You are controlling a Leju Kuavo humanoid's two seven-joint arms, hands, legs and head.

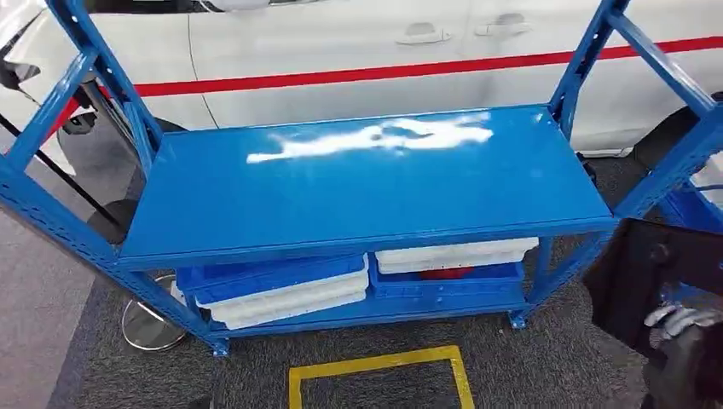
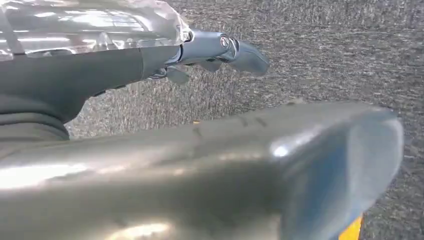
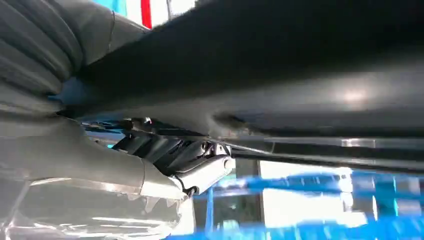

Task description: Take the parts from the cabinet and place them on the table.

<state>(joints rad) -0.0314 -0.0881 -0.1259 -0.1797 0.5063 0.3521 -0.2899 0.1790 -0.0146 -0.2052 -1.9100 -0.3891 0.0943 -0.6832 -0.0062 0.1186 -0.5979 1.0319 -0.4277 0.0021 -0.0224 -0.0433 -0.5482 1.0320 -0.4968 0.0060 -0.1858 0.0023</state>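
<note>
Right hand [image 1: 682, 319]: low at the right edge of the head view, pale fingers [image 1: 673, 317] curled over the lower edge of a flat black part [image 1: 648, 277], which it holds just off the right front corner of the rack. In the right wrist view the same black part [image 3: 280, 65] lies as a broad dark slab across the hand [image 3: 175, 160], with the fingers [image 3: 205, 170] folded against its underside.

Left hand [image 2: 220, 50]: seen in the left wrist view over grey carpet [image 2: 325, 55], fingers [image 2: 247, 57] stretched out with nothing between them; a thick grey thumb [image 2: 250, 170] lies blurred in the foreground. A scrap of yellow floor marking [image 2: 352, 230] shows at the thumb's tip.

Blue steel rack [image 1: 367, 183]: two shelves between perforated uprights. The top shelf is a bare blue sheet with a white glare patch toward its rear edge.

Lower shelf: a blue tray [image 1: 273, 274] at the left front, tilted, resting on a stack of white trays [image 1: 286, 305]. To the right, more white trays [image 1: 456, 254] sit on a blue tray [image 1: 448, 285], with something red [image 1: 443, 273] between them, too hidden to tell what.

Floor: grey carpet [image 1: 546, 366] with a yellow taped rectangle [image 1: 379, 375] before the rack's front edge. A round metal base [image 1: 149, 328] stands by the left front leg.

Behind the rack: a white car [image 1: 341, 51] with a red stripe [image 1: 341, 77] along its doors.
</note>
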